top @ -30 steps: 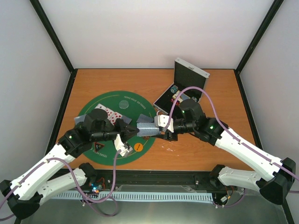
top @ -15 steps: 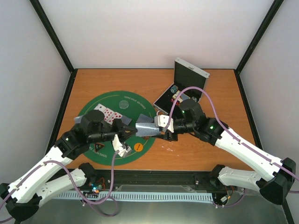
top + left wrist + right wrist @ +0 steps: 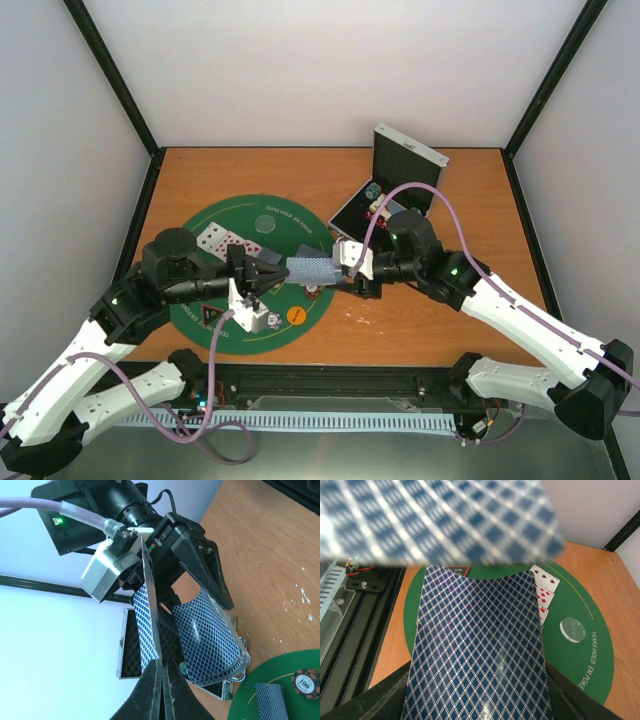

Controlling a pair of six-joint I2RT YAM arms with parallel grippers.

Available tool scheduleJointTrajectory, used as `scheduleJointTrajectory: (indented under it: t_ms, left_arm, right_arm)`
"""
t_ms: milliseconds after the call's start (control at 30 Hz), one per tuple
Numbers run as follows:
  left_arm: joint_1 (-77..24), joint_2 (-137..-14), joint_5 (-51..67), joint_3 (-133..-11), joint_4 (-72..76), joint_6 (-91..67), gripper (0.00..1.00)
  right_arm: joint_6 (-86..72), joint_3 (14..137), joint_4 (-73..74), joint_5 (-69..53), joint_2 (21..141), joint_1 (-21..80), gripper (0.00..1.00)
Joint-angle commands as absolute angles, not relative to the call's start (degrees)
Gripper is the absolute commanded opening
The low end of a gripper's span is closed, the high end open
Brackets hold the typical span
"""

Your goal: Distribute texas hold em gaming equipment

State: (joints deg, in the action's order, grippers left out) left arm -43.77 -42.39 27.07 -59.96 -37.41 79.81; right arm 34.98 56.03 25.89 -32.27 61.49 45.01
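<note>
- Left wrist view: the left jaws are pressed fully together, their black fingers (image 3: 149, 692) pinching the lower edge of a single card (image 3: 149, 625). The card stands nearly edge-on, with its blue diamond-patterned back showing.
- Just beyond it, the right jaws stand partly apart and clamp the deck of cards (image 3: 210, 645). The deck is slightly bowed, with one finger at each of its two opposite side edges.
- Top external view: the two arms meet over the right part of the green felt mat (image 3: 200, 222), and the cards bridge the gap between them above the mat.
- Below the deck a striped-edge poker chip (image 3: 313, 292) marked 100 lies on the mat, with a face-down card (image 3: 270, 697) near it.
- An orange disc (image 3: 297, 315) lies close to the mat's near edge, and a black triangular marker (image 3: 210, 318) sits to its left beside the left arm.
- Face-up cards (image 3: 222, 238) are spread on the mat's left half, and a clear disc (image 3: 265, 223) lies further back.
- A silver case (image 3: 390, 185) stands open on the desk (image 3: 450, 330), just beside the mat's far right edge.
</note>
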Motion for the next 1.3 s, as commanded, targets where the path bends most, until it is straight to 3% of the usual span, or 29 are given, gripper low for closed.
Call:
scheduleJointTrajectory:
  t_ms: [0,233,533,767,933,1267]
  left_arm:
    - [-44.0,-42.1,28.5,-61.7,-35.9,71.7,0.01]
    - [-43.7,-48.6,11.5,-69.8,-33.6,49.6,0.01]
    - [-36.5,-48.4,12.0,-70.2,-36.5,46.1,0.01]
    - [-35.2,-52.9,2.0,-62.1,-35.7,45.8,0.01]
    - [-33.3,-60.2,2.6,-54.5,-39.4,44.0,0.0]
    - [-33.3,-65.9,0.1,-42.2,-25.8,48.8,0.01]
  right_arm:
    - [33.8,55.8,23.7,-32.0,61.5,44.6,0.55]
    - [32.8,55.4,23.7,-31.4,60.9,43.7,0.56]
    - [31.4,54.8,23.4,-32.1,59.6,43.2,0.56]
    - [30.9,54.8,24.1,-31.9,57.2,43.0,0.56]
    - [30.2,54.3,25.1,-31.7,55.3,43.0,0.56]
    - [30.0,52.8,25.4,-31.4,52.6,43.0,0.56]
